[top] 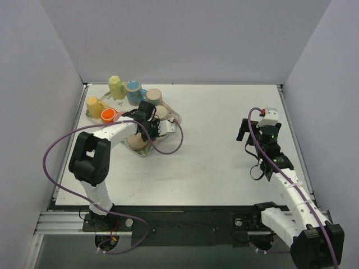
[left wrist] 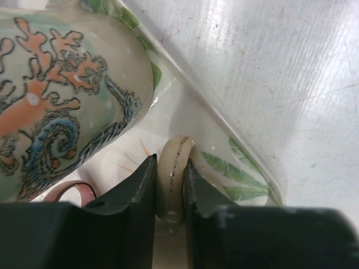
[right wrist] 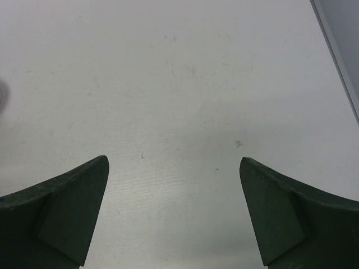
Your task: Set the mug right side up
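Black fingers (left wrist: 140, 185) of left tool (left wrist: 168, 163) are pinching a beige handle (left wrist: 176, 147), seemingly a plain beige mug's, probably to lever it upright; dragon-painted mug is resting in leaf-print tray (left wrist: 241, 168), left of frame. Top view: tray, upper left, is carrying several other cups (top: 115, 85), contents unreadable. Right wrist: right tool (right wrist: 173, 161) is hanging wide, gripping nothing, over table (right wrist: 179, 84).

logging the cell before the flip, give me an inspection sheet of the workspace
surface: white table, scuffed
job's things: cream mug handle beside patterned mug, over leaf-print tray
clutter: yellow mugs, blue mug, orange cup, rear left
grippers: left gripper shut on the mug handle; right gripper open above the table
cables: purple cable looping off each arm
surroundings: grey walls; nothing else seen
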Robot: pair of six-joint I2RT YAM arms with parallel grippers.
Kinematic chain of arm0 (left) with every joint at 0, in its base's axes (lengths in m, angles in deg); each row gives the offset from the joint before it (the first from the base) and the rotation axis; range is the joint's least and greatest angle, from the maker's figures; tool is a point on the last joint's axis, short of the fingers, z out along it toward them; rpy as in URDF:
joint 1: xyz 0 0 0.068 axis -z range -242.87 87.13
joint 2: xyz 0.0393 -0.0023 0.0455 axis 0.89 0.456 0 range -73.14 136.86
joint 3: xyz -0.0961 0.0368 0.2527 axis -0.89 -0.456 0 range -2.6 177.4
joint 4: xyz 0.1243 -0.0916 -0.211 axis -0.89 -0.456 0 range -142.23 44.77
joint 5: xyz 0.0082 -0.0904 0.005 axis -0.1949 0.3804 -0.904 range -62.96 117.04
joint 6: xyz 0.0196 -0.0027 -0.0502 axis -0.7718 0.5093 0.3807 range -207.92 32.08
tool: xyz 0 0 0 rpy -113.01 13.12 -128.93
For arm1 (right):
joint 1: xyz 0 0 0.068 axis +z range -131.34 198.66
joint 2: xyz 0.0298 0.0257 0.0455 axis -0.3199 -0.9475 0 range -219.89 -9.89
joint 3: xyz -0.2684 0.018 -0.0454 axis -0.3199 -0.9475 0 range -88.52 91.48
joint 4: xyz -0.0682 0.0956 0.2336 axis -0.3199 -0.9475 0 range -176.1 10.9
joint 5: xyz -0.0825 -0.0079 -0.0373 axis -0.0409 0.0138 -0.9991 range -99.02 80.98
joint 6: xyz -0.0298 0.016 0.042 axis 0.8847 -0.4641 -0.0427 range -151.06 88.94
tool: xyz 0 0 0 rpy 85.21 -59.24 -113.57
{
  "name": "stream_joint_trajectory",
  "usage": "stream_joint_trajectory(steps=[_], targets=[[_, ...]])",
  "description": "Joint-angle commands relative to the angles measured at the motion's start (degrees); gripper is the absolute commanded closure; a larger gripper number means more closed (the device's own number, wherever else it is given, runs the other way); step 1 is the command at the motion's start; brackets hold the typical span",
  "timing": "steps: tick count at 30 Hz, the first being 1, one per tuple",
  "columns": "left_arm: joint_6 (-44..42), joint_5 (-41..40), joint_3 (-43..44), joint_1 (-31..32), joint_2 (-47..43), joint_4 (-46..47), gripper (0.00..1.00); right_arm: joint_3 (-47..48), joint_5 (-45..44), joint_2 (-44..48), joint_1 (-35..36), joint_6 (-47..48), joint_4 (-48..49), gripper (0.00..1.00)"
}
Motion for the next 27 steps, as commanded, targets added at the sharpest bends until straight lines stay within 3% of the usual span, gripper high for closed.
stream_joint_trajectory(steps=[1, 9, 11, 15, 16, 17, 21, 27], targets=[[2.8, 2.0, 2.3, -0.5, -1.0, -4.6, 1.0, -0.1, 0.9, 0.7, 0.3, 0.0, 1.0, 0.04], [14.3, 3.5, 3.6, -1.4, -9.0, -7.0, 1.0, 0.2, 4.6, 2.9, 1.0, -4.5, 0.2, 0.07], [18.1, 6.1, 2.2, -3.5, -12.1, -1.7, 1.0, 0.2, 4.2, 2.6, 2.6, -7.7, 0.3, 0.12], [25.8, 15.4, -1.6, -9.1, -16.8, 6.0, 1.0, 3.0, -2.9, -1.8, 18.4, -8.2, 1.4, 0.1], [27.1, 16.4, -1.7, -9.4, -17.9, 6.0, 1.0, 3.4, -3.1, -3.0, 20.4, -8.1, 2.4, 0.02], [27.6, 16.7, -2.3, -10.0, -18.6, 6.1, 1.0, 4.4, -2.6, -5.1, 24.1, -8.1, 5.2, 0.0], [36.1, 22.6, -3.7, -12.4, -22.2, 9.8, 1.0, 7.2, 8.9, -13.5, 29.4, -14.0, 17.2, 0.0], [53.0, 35.4, 5.0, -12.2, -26.4, 6.4, 1.0, 15.4, 17.3, -18.9, 34.8, -21.3, 26.9, 0.02]])
